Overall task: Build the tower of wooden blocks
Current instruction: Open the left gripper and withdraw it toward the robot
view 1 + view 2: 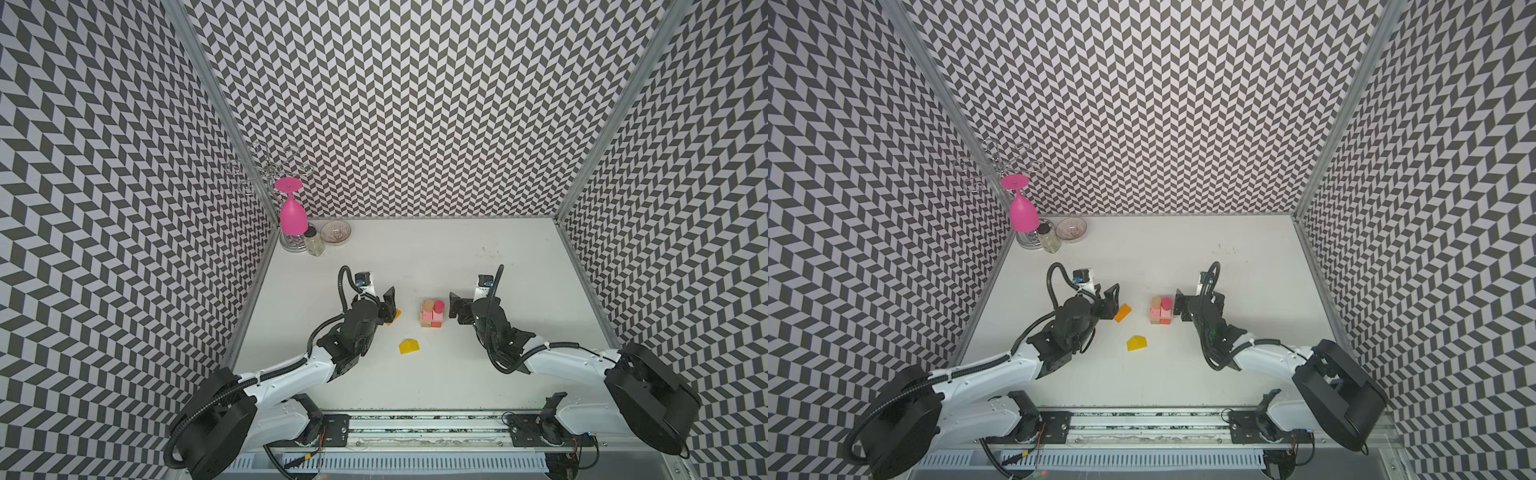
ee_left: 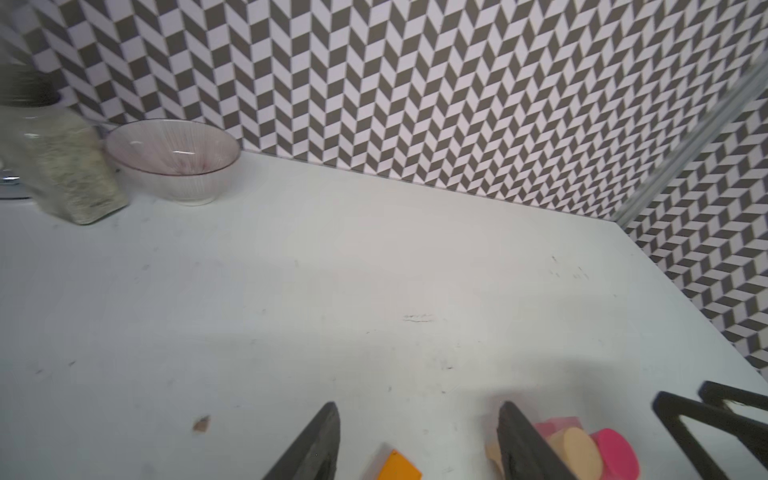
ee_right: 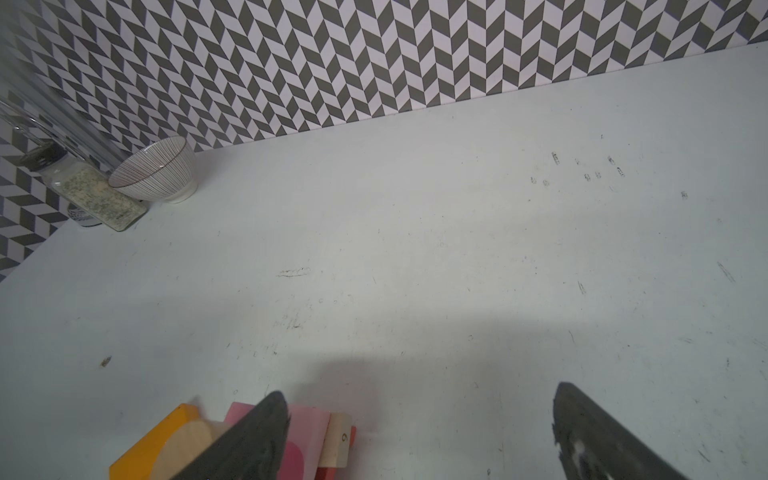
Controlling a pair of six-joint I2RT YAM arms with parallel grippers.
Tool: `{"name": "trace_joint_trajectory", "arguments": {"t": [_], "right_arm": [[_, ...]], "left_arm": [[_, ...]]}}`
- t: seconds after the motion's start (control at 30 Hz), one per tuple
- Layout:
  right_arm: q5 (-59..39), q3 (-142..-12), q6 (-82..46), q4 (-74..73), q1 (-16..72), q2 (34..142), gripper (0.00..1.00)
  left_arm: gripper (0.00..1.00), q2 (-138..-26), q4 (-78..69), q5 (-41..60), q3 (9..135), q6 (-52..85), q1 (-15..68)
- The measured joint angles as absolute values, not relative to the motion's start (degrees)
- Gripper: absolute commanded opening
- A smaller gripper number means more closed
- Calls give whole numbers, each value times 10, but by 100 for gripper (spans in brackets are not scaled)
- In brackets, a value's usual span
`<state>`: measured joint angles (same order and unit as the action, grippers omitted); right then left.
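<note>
one yellow block (image 1: pixel 409 346) lies nearest. one orange block (image 1: pixel 1122 312) lies loose just before the left gripper (image 1: pixel 1111 301), fingers apart. one tower (image 1: pixel 432 313) stands between both grippers; its tan block (image 3: pixel 338 438) reads 6 or 9. the right gripper (image 1: pixel 1180 308) gapes wide, empty. farthest: one jar (image 1: pixel 314 243), one bowl (image 1: pixel 336 232), one goblet (image 1: pixel 293 216).

One orange block (image 1: pixel 1122 312) and one yellow house-shaped block (image 1: pixel 1136 343) are lying loose, two in all. One tower (image 1: pixel 1161 316) is standing, carrying two upright cylinders: one tan cylinder (image 1: pixel 1157 301), one pink cylinder (image 1: pixel 1166 302). One pink goblet (image 1: pixel 1023 214), one bowl (image 1: pixel 1071 229), one jar (image 1: pixel 1049 240) and one wire rack (image 1: pixel 1025 242) are also showing
</note>
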<state>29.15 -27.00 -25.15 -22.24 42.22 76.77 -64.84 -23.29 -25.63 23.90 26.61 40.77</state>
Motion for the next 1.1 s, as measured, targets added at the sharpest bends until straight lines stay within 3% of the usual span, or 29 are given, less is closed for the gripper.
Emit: {"name": "trace_joint_trajectory", "arguments": {"t": [0.2,1.1], "right_arm": [[286,-270,-253,-227,422,816,96],[280,-288,-256,-227,438,846,97]], "left_arm": [[66,-611,-231,-248,201,283,361],[66,-616,-240,-217,201,286,351]]}}
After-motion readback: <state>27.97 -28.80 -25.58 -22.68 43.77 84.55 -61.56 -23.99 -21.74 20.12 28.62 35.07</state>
